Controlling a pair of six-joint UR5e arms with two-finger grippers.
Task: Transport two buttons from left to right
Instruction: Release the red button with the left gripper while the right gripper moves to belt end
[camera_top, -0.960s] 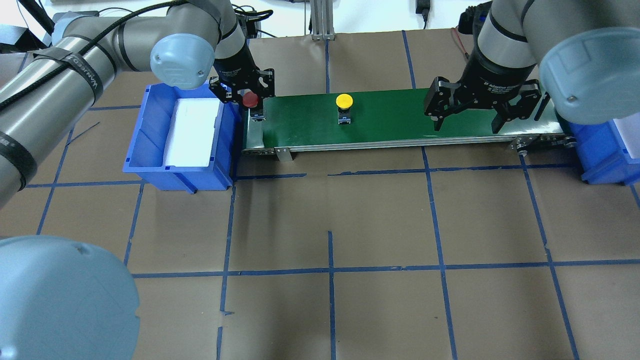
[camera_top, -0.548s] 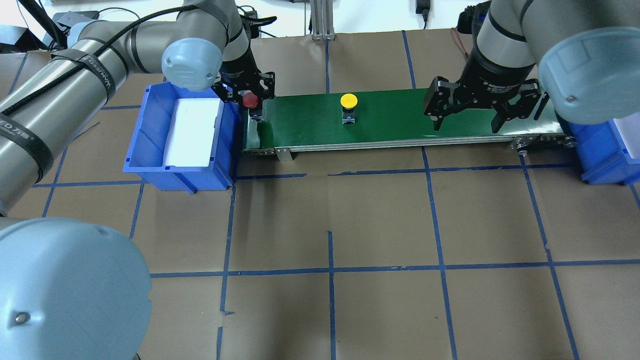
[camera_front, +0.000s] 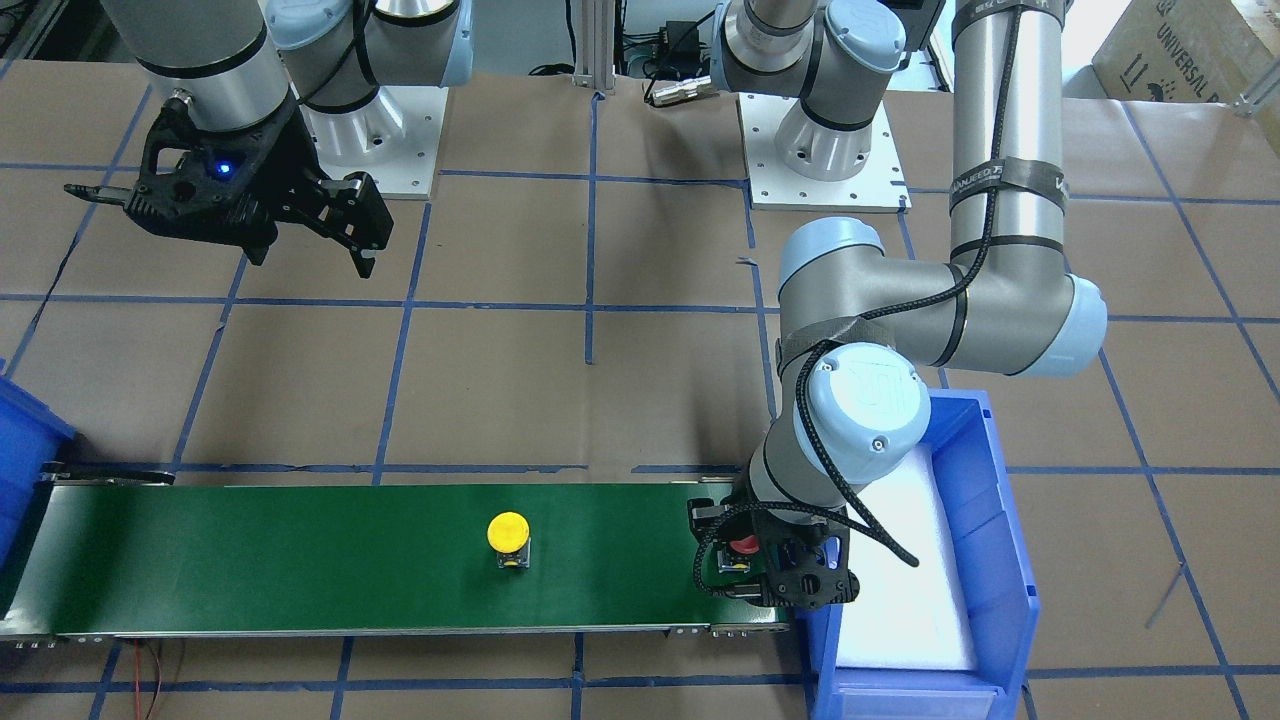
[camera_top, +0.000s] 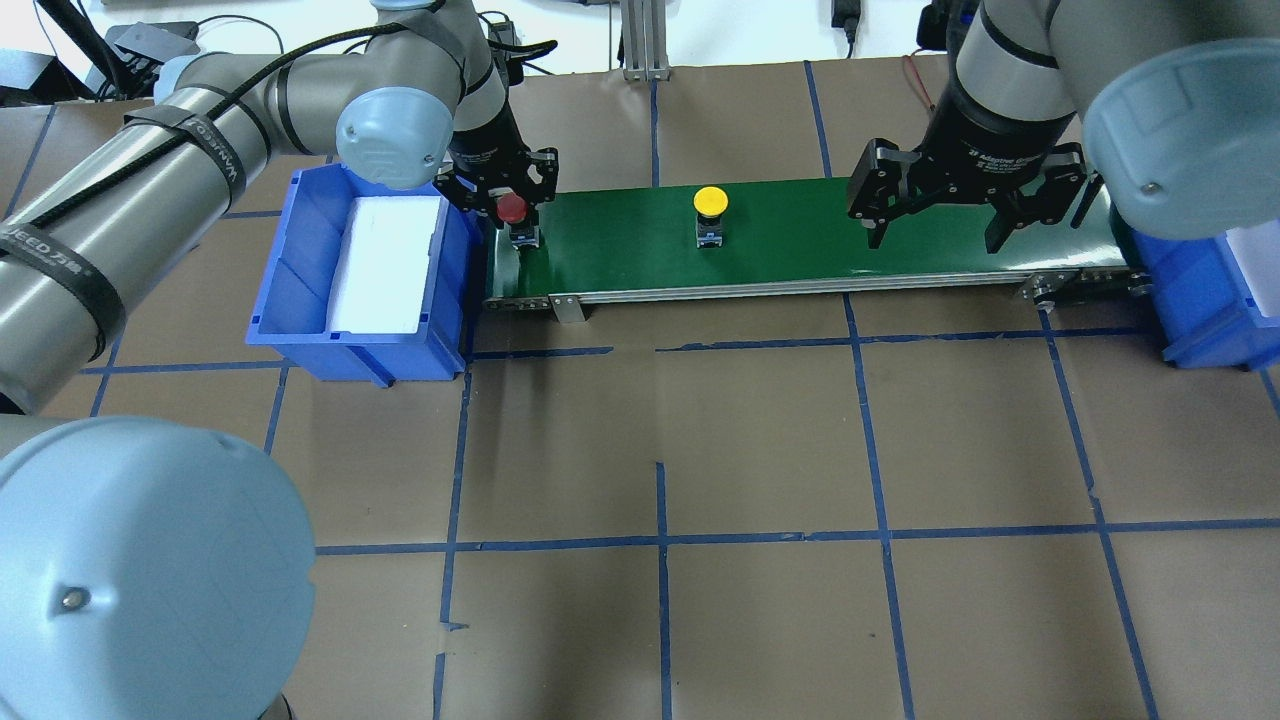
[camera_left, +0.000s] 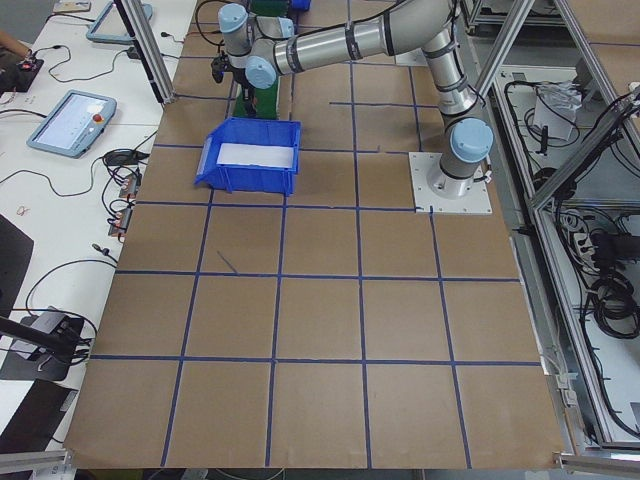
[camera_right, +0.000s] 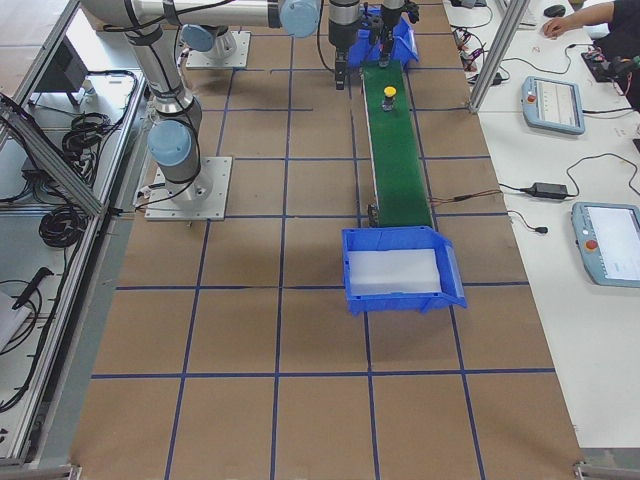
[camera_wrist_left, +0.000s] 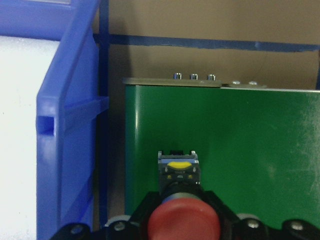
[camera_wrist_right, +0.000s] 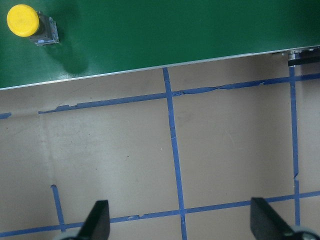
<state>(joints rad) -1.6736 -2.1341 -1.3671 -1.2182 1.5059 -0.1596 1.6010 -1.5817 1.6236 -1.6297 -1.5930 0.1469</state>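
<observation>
**Clerk:** Item one?

**Checker:** Red button (camera_top: 513, 207). Round red cap on a black-grey body. It is at the end of the green belt (camera_top: 800, 240) on the robot's left. The cap is up, with the body below it over the belt surface. I cannot tell whether the body touches the belt.

**Clerk:** Held by?

**Checker:** Left gripper (camera_top: 505, 203). It points down at that same belt end, with its jaws pressed against either side of the red cap. In its wrist view the cap sits tight between the two black fingers, with the belt beyond.

**Clerk:** Item two?

**Checker:** Yellow button (camera_top: 711, 200). It stands upright on the belt by itself, part-way along and nearer the left end than the right. It is well apart from the red button.

**Clerk:** The other effector?

**Checker:** Right gripper (camera_top: 935, 238). Its jaws are spread wide. It is raised near the belt's right-hand half, well apart from the yellow button. Its wrist view shows the brown-papered table (camera_top: 760, 440) between the fingers and the belt's long edge across the top.

**Clerk:** Fixtures?

**Checker:** A foam-lined blue bin (camera_top: 300, 270) sits just beside the belt's left end. A second blue bin (camera_top: 1200, 310) sits at the belt's right end.
</observation>
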